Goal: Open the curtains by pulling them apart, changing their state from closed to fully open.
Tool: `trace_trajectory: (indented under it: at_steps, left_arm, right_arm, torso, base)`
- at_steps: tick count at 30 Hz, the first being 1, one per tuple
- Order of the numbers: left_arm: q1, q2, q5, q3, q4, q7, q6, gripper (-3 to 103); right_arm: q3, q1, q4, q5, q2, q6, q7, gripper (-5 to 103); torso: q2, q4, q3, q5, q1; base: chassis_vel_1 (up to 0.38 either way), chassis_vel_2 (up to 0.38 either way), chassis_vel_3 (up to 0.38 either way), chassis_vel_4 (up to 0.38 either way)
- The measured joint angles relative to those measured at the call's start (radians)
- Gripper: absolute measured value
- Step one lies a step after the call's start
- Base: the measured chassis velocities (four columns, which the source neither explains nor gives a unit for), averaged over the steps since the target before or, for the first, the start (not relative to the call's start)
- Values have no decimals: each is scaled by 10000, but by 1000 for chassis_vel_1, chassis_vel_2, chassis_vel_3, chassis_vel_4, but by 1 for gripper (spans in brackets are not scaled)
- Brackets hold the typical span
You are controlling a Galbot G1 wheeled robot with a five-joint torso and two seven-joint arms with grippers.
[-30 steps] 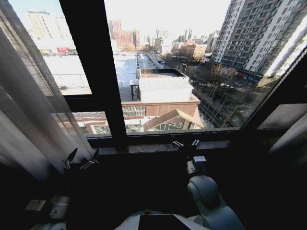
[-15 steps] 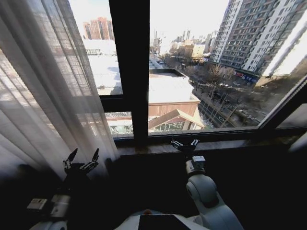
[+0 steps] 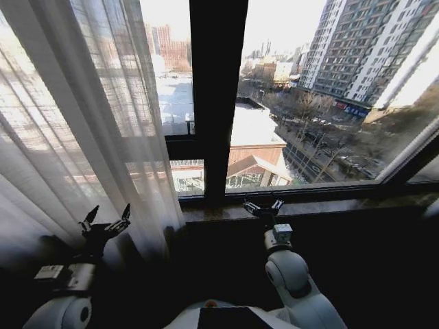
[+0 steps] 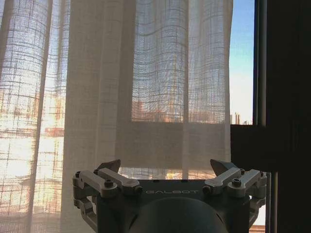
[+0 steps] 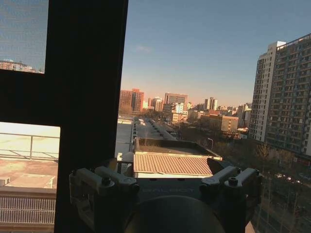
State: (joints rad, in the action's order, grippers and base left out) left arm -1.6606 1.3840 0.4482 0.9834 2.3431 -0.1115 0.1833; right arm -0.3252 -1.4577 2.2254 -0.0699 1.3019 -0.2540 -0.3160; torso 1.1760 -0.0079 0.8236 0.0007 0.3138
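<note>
Left pincer [image 3: 106,218] (splayed) just before the curtains [image 3: 82,130], apart.

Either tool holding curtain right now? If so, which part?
Nothing held. Left tool is open just in front of the curtain; right tool is open near the window sill, away from fabric.

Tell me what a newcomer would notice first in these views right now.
First, the sheer white curtain hanging across the left of the window, sunlit and pleated, with the left gripper open just in front of its lower edge. Next, the dark window frame standing in the middle, with bare glass and city buildings to its right, where the right gripper waits open at the sill.
</note>
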Motion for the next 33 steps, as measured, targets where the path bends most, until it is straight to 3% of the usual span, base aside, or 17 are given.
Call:
trace_trajectory:
  at_steps: [1, 4, 13, 18, 23, 33]
  left_arm:
    - [0, 0, 0, 0, 0, 0, 0, 100]
    - [823, -889, 240, -331, -668, 556, 369, 100]
    - [2121, -2255, 811, -1133, -2136, 869, 729, 100]
    - [2347, -2416, 829, -1681, -2386, 877, 786, 100]
    - [2724, -2632, 758, -2771, -2877, 1258, 813, 100]
    - [3788, -3066, 800, -3488, -3821, 1580, 762, 101]
  right_arm:
    - [0, 0, 0, 0, 0, 0, 0, 100]
    - [-66, -83, -32, 17, -62, 153, 0, 100]
    - [-311, 37, -486, 188, -88, 538, -5, 100]
    - [-315, 153, -595, 310, -81, 650, -5, 100]
    - [-312, 314, -783, 336, -66, 725, -5, 100]
    - [-419, 411, -1030, 354, 0, 842, -5, 100]
  torso:
    - [0, 0, 0, 0, 0]
    - [0, 5, 0, -10, 0]
    - [-1, 2, 1, -2, 2]
    - [-1, 2, 0, -3, 1]
    - [-1, 3, 0, -6, 2]
    - [0, 1, 0, -4, 2]
  base:
    - [-29, -69, 35, 25]
    - [0, 0, 0, 0]
    - [0, 0, 0, 0]
    - [0, 0, 0, 0]
    - [0, 0, 0, 0]
    - [0, 0, 0, 0]
